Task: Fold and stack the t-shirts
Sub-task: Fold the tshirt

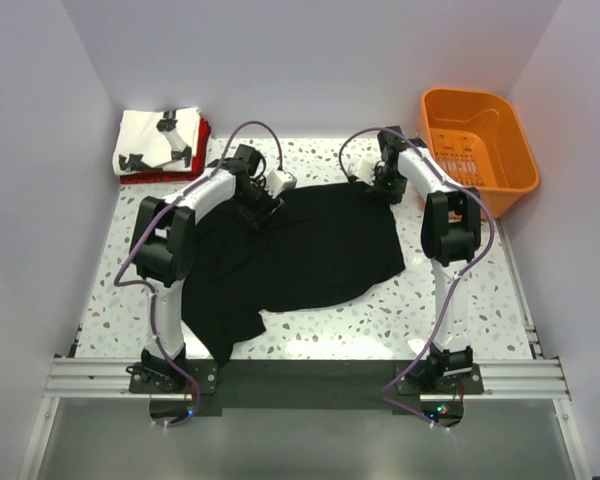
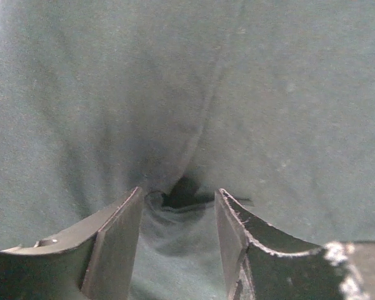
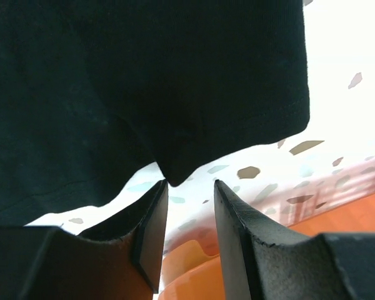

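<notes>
A large black t-shirt (image 1: 310, 250) lies spread, rumpled, across the middle of the table. A folded white t-shirt with black figures (image 1: 158, 140) lies on a folded red t-shirt (image 1: 202, 140) at the back left corner. My left gripper (image 1: 264, 208) is down on the black shirt, in from its edges. In the left wrist view it (image 2: 179, 194) is open, with puckered black cloth (image 2: 237, 94) between its fingers. My right gripper (image 1: 378, 187) is at the shirt's far right corner. In the right wrist view it (image 3: 190, 183) is open and empty, with a cloth corner (image 3: 144, 75) just beyond its left fingertip.
An orange plastic basket (image 1: 475, 145) stands at the back right, close behind the right gripper, and shows in the right wrist view (image 3: 237, 275). The speckled table (image 1: 460, 290) is walled on three sides. A metal rail (image 1: 310, 378) runs along the near edge.
</notes>
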Motion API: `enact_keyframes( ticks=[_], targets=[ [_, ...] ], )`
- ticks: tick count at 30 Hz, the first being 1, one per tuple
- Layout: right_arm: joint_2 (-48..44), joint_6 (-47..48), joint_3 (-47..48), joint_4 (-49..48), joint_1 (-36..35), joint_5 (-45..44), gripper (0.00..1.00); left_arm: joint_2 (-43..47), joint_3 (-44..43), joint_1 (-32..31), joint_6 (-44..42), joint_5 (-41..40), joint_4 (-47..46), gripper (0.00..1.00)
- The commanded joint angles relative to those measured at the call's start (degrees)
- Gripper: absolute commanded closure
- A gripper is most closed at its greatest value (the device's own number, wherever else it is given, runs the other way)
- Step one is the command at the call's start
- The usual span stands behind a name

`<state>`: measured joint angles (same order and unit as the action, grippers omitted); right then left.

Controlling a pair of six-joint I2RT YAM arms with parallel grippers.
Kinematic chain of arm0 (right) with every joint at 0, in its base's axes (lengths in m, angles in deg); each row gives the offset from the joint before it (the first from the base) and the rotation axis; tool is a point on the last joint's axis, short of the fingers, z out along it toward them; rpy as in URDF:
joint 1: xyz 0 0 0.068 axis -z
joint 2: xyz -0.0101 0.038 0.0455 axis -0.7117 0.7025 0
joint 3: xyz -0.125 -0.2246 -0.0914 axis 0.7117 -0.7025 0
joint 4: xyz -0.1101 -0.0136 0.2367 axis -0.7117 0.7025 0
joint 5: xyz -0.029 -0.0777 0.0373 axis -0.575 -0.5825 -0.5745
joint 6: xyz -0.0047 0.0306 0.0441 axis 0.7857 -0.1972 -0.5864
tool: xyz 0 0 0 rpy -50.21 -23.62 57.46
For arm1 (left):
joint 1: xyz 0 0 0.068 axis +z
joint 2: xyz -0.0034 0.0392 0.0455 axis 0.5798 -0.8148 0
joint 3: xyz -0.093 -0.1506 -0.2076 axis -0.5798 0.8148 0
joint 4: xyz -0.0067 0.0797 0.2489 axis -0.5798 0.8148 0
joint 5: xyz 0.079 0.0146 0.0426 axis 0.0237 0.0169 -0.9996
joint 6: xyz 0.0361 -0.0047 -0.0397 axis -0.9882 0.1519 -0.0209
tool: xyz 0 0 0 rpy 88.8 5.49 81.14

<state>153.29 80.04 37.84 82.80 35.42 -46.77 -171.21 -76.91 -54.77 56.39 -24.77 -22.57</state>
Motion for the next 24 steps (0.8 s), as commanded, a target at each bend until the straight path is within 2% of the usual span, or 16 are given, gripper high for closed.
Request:
enact_keyframes(
  ticks=[1, 4, 5, 6, 7, 8, 9, 15, 24],
  targets=[
    [0.38, 2.37, -0.2, -3.63, -0.24, -1.61, 0.61, -0.42, -3.0, -1.06, 0.77, -2.51, -0.42, 0.47],
    [0.74, 2.81, -0.29, -5.48, -0.15, -2.22, 0.68, -0.51, -2.65, -1.06, 1.03, -3.75, -0.86, 0.55],
    [0.65, 3.34, -0.46, -5.83, -0.15, -2.22, 0.74, -0.6, -2.83, -1.06, 0.95, -4.01, -0.34, 0.59],
    [0.56, 3.6, -0.64, -6.27, -0.15, -2.31, 0.77, -0.51, -2.91, -1.06, 0.94, -4.28, -0.07, 0.67],
    [0.3, 4.39, -1.25, -6.88, -0.24, -2.4, 0.8, -0.34, -2.83, -1.06, 0.94, -4.98, -0.07, 0.71],
    [0.21, 4.74, -1.43, -7.15, -0.15, -2.48, 0.93, 0.01, -2.65, -1.06, 0.86, -5.07, 0.1, 0.74],
    [0.12, 5.01, -1.52, -7.32, -0.15, -2.66, 0.99, 0.28, -2.56, -1.06, 0.68, -5.25, 0.11, 0.79],
    [-0.58, 6.15, -1.25, -7.24, -0.06, -2.57, 1.0, 1.51, -2.3, -1.06, -0.37, -5.51, 0.81, 0.99],
    [-4.18, 6.5, 0.68, -4.08, -0.15, -1.52, 1.0, 7.22, -0.1, -0.8, -2.04, -6.3, 1.86, 1.0]
  ],
)
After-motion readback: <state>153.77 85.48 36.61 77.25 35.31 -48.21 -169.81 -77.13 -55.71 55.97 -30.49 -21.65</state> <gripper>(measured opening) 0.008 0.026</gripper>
